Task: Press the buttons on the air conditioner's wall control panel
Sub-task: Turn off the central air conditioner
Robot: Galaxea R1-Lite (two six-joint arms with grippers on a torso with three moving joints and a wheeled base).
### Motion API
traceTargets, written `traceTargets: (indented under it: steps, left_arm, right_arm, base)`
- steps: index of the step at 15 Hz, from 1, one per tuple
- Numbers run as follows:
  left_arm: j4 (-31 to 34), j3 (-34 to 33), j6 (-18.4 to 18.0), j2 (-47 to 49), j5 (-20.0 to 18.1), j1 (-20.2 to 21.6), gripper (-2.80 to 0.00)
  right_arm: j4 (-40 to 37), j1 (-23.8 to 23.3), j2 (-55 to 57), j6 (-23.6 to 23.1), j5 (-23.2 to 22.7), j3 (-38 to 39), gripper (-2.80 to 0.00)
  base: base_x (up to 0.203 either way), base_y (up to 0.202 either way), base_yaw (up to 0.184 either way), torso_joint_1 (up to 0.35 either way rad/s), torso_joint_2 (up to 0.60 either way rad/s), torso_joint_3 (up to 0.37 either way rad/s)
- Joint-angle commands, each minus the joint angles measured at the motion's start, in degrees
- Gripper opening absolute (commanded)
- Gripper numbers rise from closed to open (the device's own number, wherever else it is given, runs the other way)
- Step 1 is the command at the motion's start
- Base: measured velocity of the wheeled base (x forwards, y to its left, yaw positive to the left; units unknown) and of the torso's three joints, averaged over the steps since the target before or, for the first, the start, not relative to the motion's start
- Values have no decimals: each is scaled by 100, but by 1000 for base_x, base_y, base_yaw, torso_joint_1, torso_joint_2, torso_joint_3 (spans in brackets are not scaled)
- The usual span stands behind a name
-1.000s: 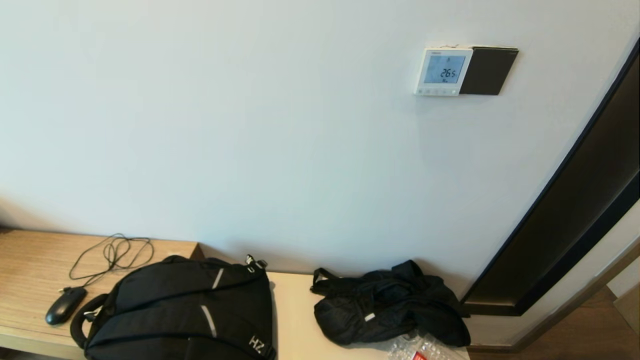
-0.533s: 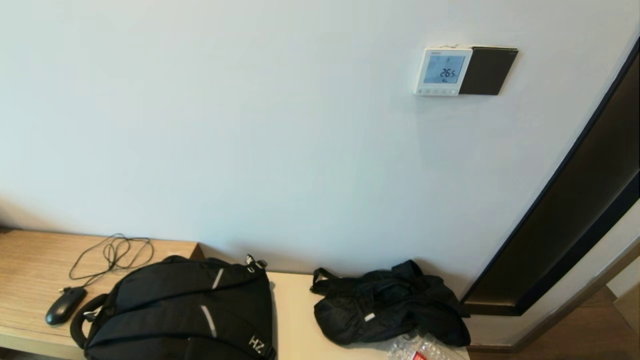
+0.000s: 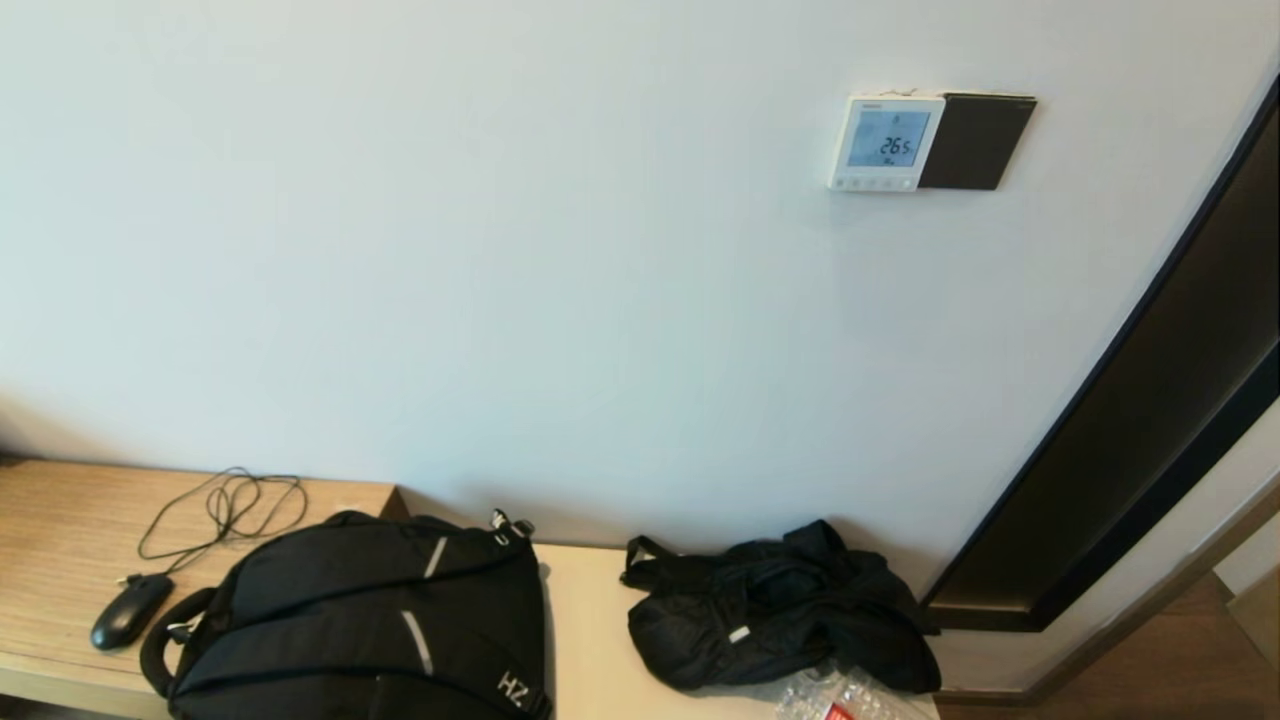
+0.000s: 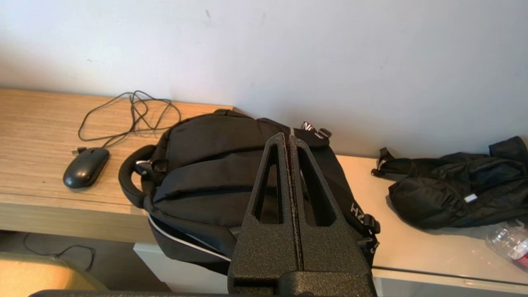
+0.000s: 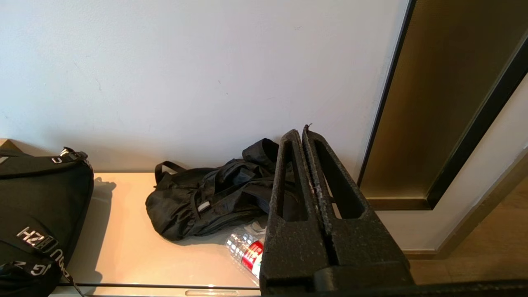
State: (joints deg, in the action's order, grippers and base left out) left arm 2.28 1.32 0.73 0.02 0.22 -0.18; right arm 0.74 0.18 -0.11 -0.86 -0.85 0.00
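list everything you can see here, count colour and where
control panel: 1, white with lit screen, high on the wall
dark plate: 1, black, touching the panel's right edge
backpack: 1, black, on the counter
mouse: 1, black, corded, left of the backpack
folded bag: 1, black, right of the backpack
plastic bottle: 1, clear with red label, beside the folded bag
left claw: 1, black, shut, above the backpack
right claw: 1, black, shut, above the folded bag
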Motion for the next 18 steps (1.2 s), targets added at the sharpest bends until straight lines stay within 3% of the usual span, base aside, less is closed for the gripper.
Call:
traceTargets:
  steps: [1, 18]
  left_arm:
    - [1, 0, 2, -2, -1, 1, -280]
    - [1, 0, 0, -2, 4, 1, -280]
  right_arm:
    - [5, -1, -7, -2, -3, 0, -280]
    - [5, -1, -7, 7, -3, 0, -280]
  base:
    - [0, 0, 0, 0, 0, 0]
    - [0, 0, 0, 0, 0, 0]
